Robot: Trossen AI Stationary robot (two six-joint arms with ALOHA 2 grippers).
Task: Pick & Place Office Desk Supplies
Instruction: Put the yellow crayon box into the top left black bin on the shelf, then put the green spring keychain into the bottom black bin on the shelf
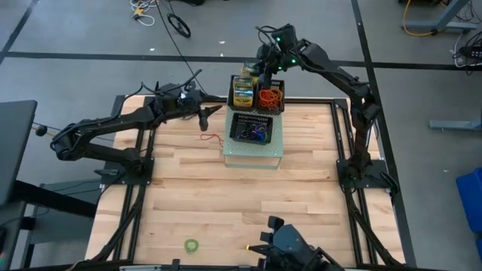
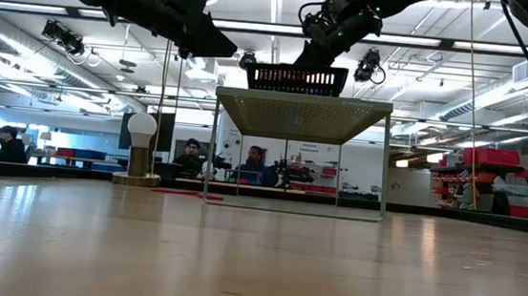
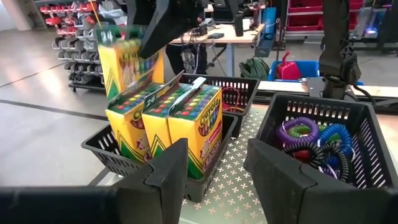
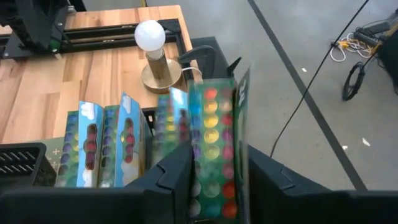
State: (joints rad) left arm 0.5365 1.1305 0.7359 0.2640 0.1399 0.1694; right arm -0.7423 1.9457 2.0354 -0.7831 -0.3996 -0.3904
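Left wrist view: four crayon boxes (image 3: 180,121).

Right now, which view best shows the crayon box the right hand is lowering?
Left wrist view: the crayon box hangs face-on above the basket. Right wrist shows it blurred between the fingers; the high view tiny; the low view hides it.

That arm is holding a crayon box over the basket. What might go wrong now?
1. The crayon box sits between the right gripper fingers, above boxes already standing in the basket. It may land on their tops and tip.
2. The basket is at the raised platform edge, so a slip may drop it off the back.
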